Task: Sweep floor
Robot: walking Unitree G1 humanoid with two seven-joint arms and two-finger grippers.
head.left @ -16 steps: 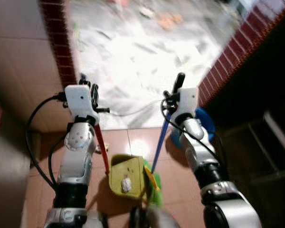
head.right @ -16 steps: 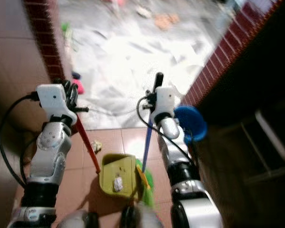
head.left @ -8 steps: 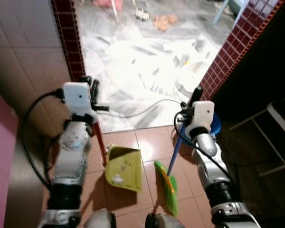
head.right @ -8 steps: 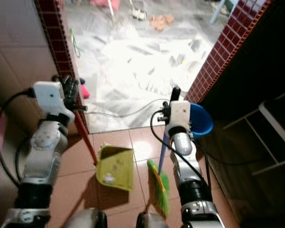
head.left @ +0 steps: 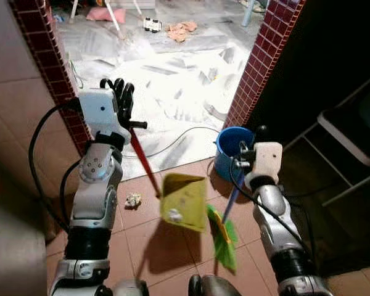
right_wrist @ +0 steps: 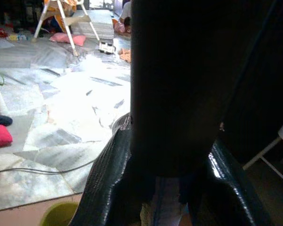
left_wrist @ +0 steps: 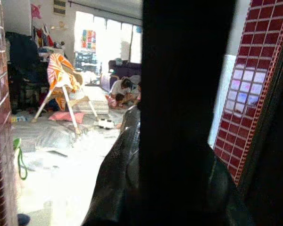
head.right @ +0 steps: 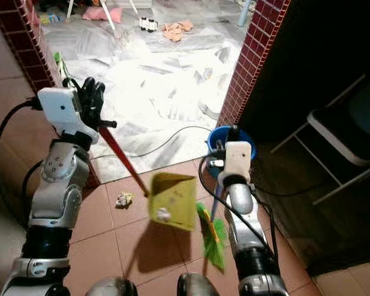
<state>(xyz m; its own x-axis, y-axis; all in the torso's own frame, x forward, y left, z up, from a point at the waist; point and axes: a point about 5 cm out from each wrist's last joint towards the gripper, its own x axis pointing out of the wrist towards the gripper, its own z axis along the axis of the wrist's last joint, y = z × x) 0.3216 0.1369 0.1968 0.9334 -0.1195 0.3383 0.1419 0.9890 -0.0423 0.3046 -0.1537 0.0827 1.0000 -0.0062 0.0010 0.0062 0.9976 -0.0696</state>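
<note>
Paper scrap (head.left: 132, 200) lies on the tiles left of your yellow dustpan (head.left: 184, 201), nearer your left gripper (head.left: 124, 111), clamped on its red handle (head.left: 143, 162). Your right gripper (head.left: 257, 151) holds the green broom (head.left: 223, 233) opposite.

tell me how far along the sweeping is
Done: one pale scrap already lies in the yellow dustpan. In hand: the left gripper holds the dustpan by its red handle, and the right gripper holds the green broom by its blue handle. Left: a crumpled wad of paper sits on the tiles beside the dustpan, not yet swept in.
</note>
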